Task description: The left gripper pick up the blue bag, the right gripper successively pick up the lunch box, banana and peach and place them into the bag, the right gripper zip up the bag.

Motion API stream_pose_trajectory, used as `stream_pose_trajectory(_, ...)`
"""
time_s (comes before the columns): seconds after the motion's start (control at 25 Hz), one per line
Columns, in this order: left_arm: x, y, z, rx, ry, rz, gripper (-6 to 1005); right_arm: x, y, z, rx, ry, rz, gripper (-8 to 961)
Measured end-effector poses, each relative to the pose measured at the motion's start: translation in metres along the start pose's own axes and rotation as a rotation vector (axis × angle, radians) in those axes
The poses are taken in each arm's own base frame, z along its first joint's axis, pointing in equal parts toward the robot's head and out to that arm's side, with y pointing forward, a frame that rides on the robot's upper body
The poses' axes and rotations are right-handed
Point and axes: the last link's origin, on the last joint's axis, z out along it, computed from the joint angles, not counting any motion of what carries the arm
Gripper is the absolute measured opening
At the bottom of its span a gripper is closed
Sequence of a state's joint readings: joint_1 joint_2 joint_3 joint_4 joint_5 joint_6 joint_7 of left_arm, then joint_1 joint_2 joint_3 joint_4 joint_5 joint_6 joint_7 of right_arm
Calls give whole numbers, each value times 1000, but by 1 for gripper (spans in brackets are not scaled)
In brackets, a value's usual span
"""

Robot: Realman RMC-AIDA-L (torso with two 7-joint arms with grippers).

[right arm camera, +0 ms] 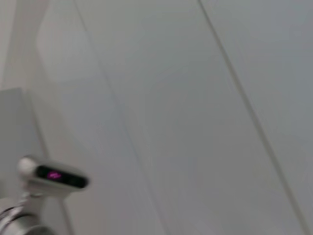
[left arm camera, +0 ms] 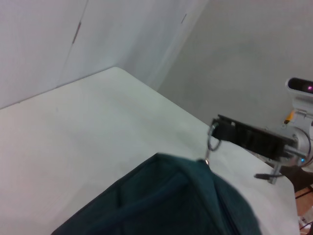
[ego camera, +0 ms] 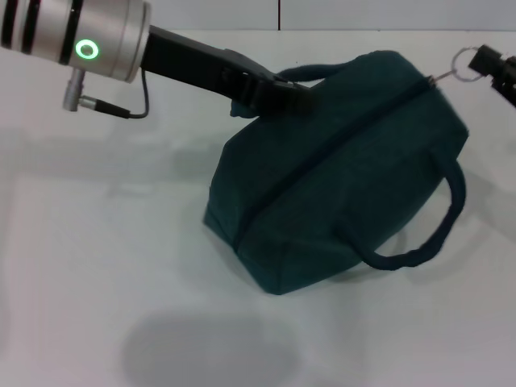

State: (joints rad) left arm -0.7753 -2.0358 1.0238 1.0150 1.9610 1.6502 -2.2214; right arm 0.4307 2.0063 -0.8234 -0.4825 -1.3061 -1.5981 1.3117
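Observation:
The blue bag point(ego camera: 347, 177) lies tilted on the white table point(ego camera: 97, 242), its zipper line running closed from the near corner up to the far right end. My left gripper point(ego camera: 284, 90) is at the bag's upper left, shut on the top fabric beside the far handle point(ego camera: 322, 72). My right gripper point(ego camera: 486, 61) is at the upper right, shut on the silver ring pull point(ego camera: 463, 61) at the zipper's end. The left wrist view shows the bag's top point(left arm camera: 171, 200), the ring pull point(left arm camera: 213, 142) and the right gripper point(left arm camera: 222, 131) holding it. The lunch box, banana and peach are out of view.
The bag's near handle point(ego camera: 427, 234) loops out toward the right front. A wall point(ego camera: 322, 12) stands behind the table's far edge. The right arm's wrist camera point(left arm camera: 301, 85) shows past the table's edge; the right wrist view shows only wall and the left arm's camera point(right arm camera: 54, 175).

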Motion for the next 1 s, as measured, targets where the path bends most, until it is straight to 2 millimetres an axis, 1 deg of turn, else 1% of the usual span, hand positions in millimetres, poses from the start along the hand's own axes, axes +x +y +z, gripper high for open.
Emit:
stream_pose_trajectory(0.16,-6,-3,-5,9,2,-5,43,0,-14,-2,93,12,-3,15)
stream_pose_trajectory(0.28,-9,-3,-6,9,2,-8,43,5,-21,0,140,46,-10,15)
stream_pose_trajectory(0.4,-10,-3,-7,7,-1,-6,43,11,-23,0,161,71,-13,15)
stream_pose_trajectory(0.44,-11,-4,-7,7,-3,-7,43,18,-25,1,176,97,-10,15)
stream_pose_trajectory(0.64,-14,-5,-8,9,-3,-14,42,33,-28,3,207,141,-4,15)
stream_pose_trajectory(0.84,-15,-6,-11,13,6,-20,42,41,-32,2,244,189,-7,15)
stream_pose_trajectory(1.0,-17,-9,-17,26,35,-33,60,47,-31,6,232,225,-10,15)
